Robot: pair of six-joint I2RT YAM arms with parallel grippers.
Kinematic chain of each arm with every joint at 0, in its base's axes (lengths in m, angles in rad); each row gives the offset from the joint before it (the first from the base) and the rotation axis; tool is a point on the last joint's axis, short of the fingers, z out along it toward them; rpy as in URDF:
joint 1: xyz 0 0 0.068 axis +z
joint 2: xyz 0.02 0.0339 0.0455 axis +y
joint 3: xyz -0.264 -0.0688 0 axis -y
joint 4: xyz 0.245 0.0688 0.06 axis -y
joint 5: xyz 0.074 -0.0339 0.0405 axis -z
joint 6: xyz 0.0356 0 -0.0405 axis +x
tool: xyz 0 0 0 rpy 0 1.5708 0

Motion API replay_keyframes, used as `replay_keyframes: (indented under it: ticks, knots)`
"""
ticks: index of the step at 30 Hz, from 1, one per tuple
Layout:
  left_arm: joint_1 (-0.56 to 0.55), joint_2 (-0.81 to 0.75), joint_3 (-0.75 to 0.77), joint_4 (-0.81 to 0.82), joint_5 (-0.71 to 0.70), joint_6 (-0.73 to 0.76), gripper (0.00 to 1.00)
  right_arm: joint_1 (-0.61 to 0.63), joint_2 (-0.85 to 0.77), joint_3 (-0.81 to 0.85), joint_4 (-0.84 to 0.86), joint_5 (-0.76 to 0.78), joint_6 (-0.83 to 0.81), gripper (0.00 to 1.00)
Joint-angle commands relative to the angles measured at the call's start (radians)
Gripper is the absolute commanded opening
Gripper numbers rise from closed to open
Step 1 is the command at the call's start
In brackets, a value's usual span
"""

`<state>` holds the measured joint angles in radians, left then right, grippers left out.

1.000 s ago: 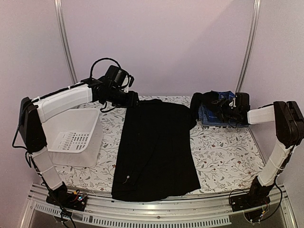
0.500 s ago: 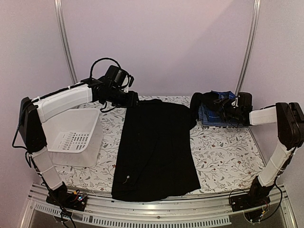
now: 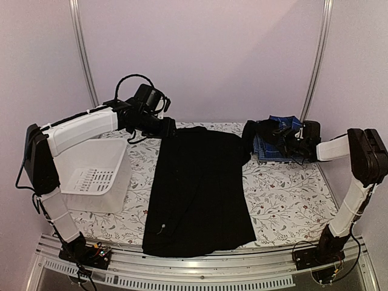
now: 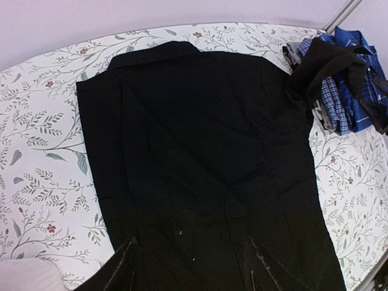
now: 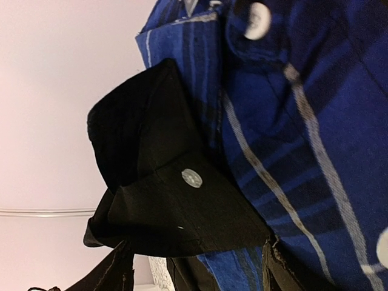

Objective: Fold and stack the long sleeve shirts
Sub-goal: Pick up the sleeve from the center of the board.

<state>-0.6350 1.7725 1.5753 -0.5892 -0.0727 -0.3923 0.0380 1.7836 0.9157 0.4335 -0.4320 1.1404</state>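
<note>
Black shirt is seen from the top flat on the surface, long axis near-to-far, sleeve draped right onto the plaid shirt; left wrist: left jaws spread wide over it; right wrist: right jaws parted, its buttoned cuff just ahead, so nearer.

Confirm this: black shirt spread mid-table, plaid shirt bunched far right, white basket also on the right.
The white basket sits on the left, not right; the top external view shows it. The black shirt and plaid shirt are as stated.
</note>
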Motion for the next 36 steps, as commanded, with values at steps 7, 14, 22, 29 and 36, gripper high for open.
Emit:
replay_keyframes:
  ticks: [7,14,22,29,36]
  knots:
    - [-0.01,-0.016,0.026,-0.004,-0.007,0.013,0.57,-0.004,-0.052,-0.051,0.01,0.011,-0.001,0.72]
    - [-0.009,-0.015,0.033,-0.01,-0.008,0.018,0.57,-0.004,0.001,0.015,0.012,0.012,-0.008,0.7]
    - [-0.01,-0.017,0.047,-0.021,-0.016,0.019,0.57,-0.004,0.064,0.078,0.013,-0.01,-0.012,0.63]
    - [-0.009,-0.019,0.054,-0.029,-0.02,0.021,0.57,-0.004,0.08,0.079,-0.012,-0.02,0.001,0.64]
    - [-0.01,-0.012,0.07,-0.037,-0.021,0.022,0.57,-0.003,0.087,0.045,-0.002,-0.014,0.006,0.71]
